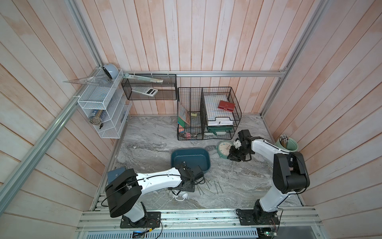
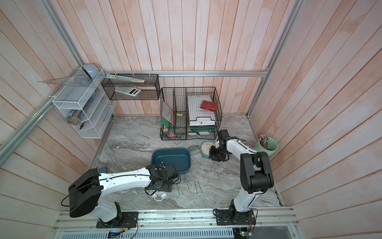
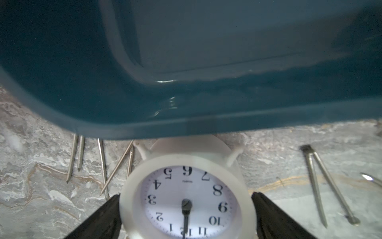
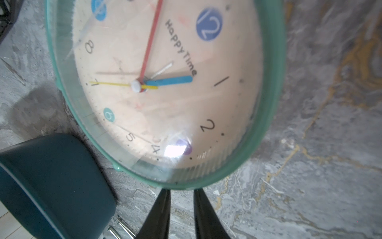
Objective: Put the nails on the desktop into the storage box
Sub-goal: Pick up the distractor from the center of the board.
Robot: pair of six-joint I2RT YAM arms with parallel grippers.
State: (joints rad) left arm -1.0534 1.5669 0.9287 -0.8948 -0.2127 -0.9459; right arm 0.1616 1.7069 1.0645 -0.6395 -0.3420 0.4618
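- Black left jaws stand spread wide, flanking the white clock point(image 3: 186, 198) on the near side of the storage box point(image 3: 82, 93) — released, by the look.
- Right jaws, off the box's right end, sit a narrow gap apart; tips hidden behind the green clock point(image 4: 165, 93), so whether they pinch I cannot tell.
- Nails point(image 1: 209, 190), thin and silvery, lie loose on the marble-veined worktop point(image 1: 237, 182) along the glossy teal box's near side — none seen inside.
- Likely step: before the first pickup; next calls for a narrowed, low pinch across one smooth shank.
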